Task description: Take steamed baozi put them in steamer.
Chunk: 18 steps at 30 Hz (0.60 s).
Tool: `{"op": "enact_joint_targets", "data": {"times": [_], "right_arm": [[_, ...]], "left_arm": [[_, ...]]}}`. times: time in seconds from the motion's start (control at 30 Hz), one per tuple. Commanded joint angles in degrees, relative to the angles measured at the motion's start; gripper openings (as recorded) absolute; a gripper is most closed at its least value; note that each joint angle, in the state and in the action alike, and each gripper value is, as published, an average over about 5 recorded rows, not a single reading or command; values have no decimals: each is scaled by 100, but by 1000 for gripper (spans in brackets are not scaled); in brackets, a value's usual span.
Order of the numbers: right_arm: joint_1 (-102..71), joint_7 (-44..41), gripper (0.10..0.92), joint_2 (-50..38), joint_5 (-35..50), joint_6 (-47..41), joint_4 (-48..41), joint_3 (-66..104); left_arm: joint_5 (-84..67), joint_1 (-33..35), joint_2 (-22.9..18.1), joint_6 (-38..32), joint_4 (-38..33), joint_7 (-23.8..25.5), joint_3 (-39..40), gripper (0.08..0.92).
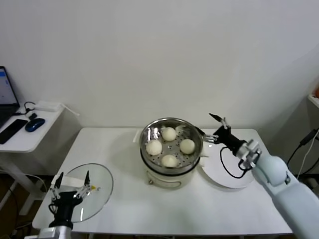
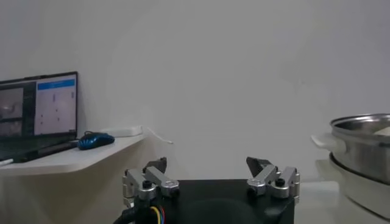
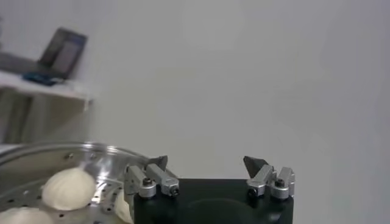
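The steamer (image 1: 172,172), a shiny steel pot on a cream base, stands mid-table with several off-white baozi (image 1: 169,133) resting on its perforated bottom. My right gripper (image 1: 213,127) hovers open and empty just past the pot's right rim, above the edge of the white plate (image 1: 227,179). In the right wrist view this gripper (image 3: 207,161) shows spread fingers with nothing between them, and a baozi (image 3: 68,187) lies in the steamer (image 3: 36,152) below. My left gripper (image 1: 74,175) is parked open at the near left, over the glass lid (image 1: 99,186).
The white plate right of the steamer holds nothing. A side table (image 1: 30,137) to the left carries a laptop (image 2: 36,112), a blue mouse (image 2: 95,140) and a phone. The left wrist view catches the steamer (image 2: 365,143) off to one side.
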Motion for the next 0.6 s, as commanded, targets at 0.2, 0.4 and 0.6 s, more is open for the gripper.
{"op": "enact_joint_targets", "data": {"times": [0.2,0.4,0.6], "right_arm": [[-3152,591,823,2128,-392,1104,776,2348],[-3573,501,823,2348,-355,1215,863,2353],[-3802,382,823,2459,-336,1288,888,2287]], "left_arm": [[29,202,78,67,35,97,-141,823],[20,255,65,63,61,117,-192,823],[-48,212,67,176,24,164,-233,823]]}}
